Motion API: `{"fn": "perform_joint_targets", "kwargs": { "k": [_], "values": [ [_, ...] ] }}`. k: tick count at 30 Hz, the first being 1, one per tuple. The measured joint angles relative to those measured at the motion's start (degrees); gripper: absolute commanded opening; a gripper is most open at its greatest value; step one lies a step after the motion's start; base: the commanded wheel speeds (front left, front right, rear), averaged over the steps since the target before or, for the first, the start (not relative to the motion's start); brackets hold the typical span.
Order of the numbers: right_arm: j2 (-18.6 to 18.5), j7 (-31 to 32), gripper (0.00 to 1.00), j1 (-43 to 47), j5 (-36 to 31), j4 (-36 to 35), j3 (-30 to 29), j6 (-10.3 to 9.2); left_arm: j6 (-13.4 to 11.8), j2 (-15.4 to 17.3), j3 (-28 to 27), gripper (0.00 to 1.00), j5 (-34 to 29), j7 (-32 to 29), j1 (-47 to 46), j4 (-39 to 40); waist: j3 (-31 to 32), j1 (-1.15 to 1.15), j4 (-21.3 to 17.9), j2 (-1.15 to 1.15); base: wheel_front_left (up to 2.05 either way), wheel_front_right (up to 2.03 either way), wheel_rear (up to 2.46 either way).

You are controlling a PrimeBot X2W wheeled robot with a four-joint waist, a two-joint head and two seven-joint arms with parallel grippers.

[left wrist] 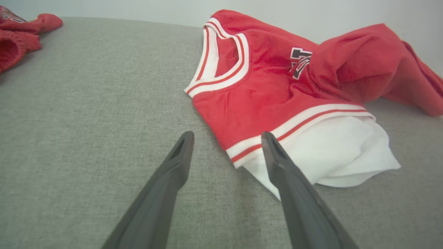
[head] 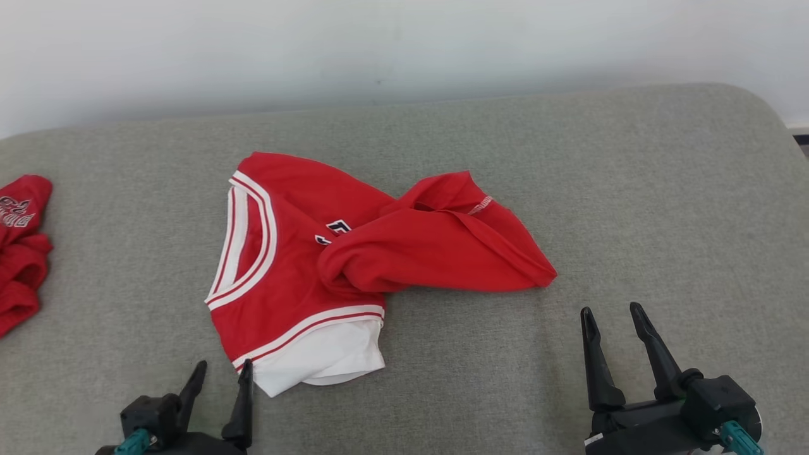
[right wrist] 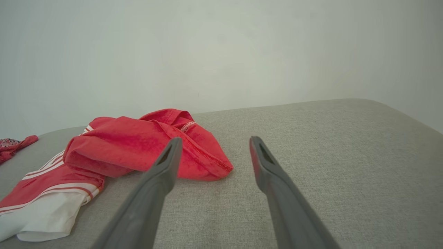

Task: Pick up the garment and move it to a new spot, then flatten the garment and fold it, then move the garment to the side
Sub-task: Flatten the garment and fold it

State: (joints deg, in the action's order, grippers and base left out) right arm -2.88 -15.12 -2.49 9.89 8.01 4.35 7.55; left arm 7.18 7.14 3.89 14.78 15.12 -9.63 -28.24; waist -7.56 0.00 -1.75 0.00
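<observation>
1. Head view: the red garment [head: 297, 272] lies crumpled at centre-left on the grey cushion [head: 569, 158]. The left gripper [head: 225, 363], lower left, is spread and empty beside the white sleeve [head: 328, 360]. The right gripper [head: 610, 308], lower right, is spread and empty.
2. Left wrist view: fingers wide; the garment fills the upper right.
3. Right wrist view: fingers wide; the garment lies at centre-left.

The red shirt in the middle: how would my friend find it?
Look at the big grey cushion. In its middle lies the red shirt, all crumpled. Unlike the other red cloth at the left edge, it has white stripes round its neck hole.
</observation>
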Motion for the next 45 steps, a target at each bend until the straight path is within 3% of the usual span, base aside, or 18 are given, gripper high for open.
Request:
{"fn": "perform_joint_targets", "kwargs": {
  "k": [9,10,11,13,18,24,30,36,45],
  "values": [
    [-0.01,0.00,1.00,-0.68,0.10,0.41,0.38,0.00,0.31,0.48,4.89,1.00,3.78,0.10,-3.00,-7.97,-1.26,0.00,-2.54,0.00,0.00,0.00,0.00],
    [0.00,0.00,1.00,-0.66,0.10,0.44,0.37,0.00,0.30,0.64,5.69,0.82,4.69,0.29,-3.37,-8.87,-1.23,0.00,-2.75,0.00,0.00,0.00,0.00],
    [0.00,0.00,1.00,-0.64,0.10,0.49,0.36,0.00,0.30,0.76,6.32,0.29,5.49,0.34,-3.73,-9.59,-1.14,0.00,-2.87,0.00,0.00,0.00,0.00],
    [0.00,0.00,1.00,-0.52,0.11,0.59,0.24,0.00,0.30,1.13,7.23,0.00,6.09,0.33,-4.42,-10.36,-0.84,0.00,-2.94,0.00,0.00,0.00,0.00],
    [-0.01,0.01,1.00,0.31,0.18,0.56,-0.40,0.00,0.33,1.03,7.25,0.00,7.01,0.00,-4.73,-8.55,0.05,0.00,-2.55,0.00,0.00,0.00,0.00],
    [0.00,0.00,1.00,1.85,0.70,0.70,-0.71,0.00,0.33,1.29,5.84,0.00,6.34,0.00,-3.07,0.98,1.64,0.00,-0.46,0.00,0.00,0.00,0.00],
    [0.00,0.00,1.00,2.51,1.38,0.79,-0.90,0.00,0.32,2.07,6.61,0.00,5.97,-0.54,1.82,9.07,2.79,0.00,2.80,0.00,0.00,0.00,0.00],
    [0.01,0.00,1.00,2.55,1.69,0.64,-1.13,0.00,-0.70,2.72,7.98,0.00,6.10,-4.79,9.45,16.74,2.73,-0.01,5.50,0.00,0.00,0.00,0.00],
    [0.00,0.00,1.00,1.34,1.63,1.26,-1.42,0.00,-1.70,3.56,8.33,0.00,6.91,-7.23,13.29,21.67,0.57,0.00,5.64,0.00,0.00,0.00,0.00]
  ]
}}
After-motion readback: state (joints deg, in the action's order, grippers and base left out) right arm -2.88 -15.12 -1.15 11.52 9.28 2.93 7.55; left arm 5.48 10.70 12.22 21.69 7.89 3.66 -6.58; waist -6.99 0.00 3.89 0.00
